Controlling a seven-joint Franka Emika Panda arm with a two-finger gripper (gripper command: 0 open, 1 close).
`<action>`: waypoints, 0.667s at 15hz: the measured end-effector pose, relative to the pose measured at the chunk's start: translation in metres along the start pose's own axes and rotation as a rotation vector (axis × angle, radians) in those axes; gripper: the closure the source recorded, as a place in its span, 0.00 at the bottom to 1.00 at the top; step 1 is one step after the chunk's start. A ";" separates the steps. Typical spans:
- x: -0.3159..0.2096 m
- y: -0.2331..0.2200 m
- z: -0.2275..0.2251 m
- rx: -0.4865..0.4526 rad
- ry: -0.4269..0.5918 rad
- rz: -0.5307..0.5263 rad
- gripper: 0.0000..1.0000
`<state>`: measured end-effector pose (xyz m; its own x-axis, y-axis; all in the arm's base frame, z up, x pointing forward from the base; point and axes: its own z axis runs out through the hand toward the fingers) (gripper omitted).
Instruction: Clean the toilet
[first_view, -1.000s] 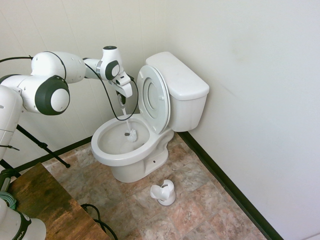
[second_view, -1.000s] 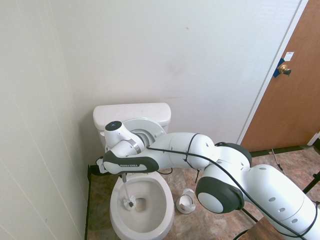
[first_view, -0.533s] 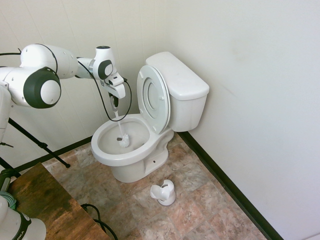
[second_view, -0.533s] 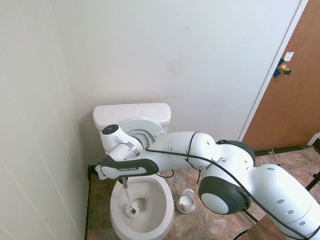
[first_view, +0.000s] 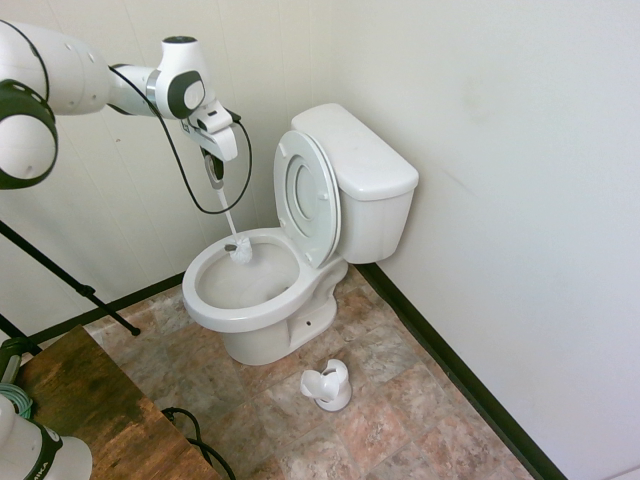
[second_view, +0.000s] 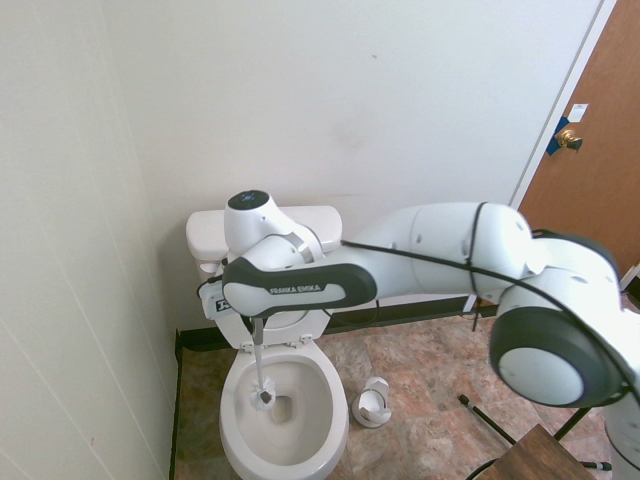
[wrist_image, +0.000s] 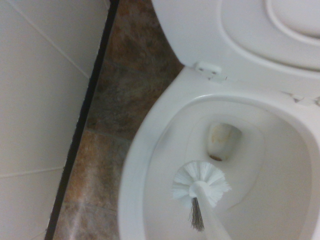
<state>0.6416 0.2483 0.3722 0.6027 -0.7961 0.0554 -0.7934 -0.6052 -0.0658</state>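
First exterior view: pincer (first_view: 216, 183) is gripping the toilet brush (first_view: 232, 236) handle, head hanging above the toilet (first_view: 262, 300) rim. Porcelain judged heavy, rigid, slippery; brush light.

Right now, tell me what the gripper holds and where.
The gripper is shut on the toilet brush, gripping the top of its handle; the bristle head hangs over the toilet bowl.

White glossy porcelain toilet (first_view: 262, 300) in the room corner, seat and lid raised against the boxy tank, oval bowl open, standing on brown tile floor.
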 end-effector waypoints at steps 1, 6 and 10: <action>0.005 0.012 -0.021 0.021 0.006 0.014 1.00; 0.045 0.101 -0.106 0.084 0.029 0.125 1.00; 0.097 0.212 -0.136 0.090 0.040 0.261 1.00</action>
<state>0.5205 0.0437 0.4992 0.3739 -0.9253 0.0638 -0.9094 -0.3792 -0.1707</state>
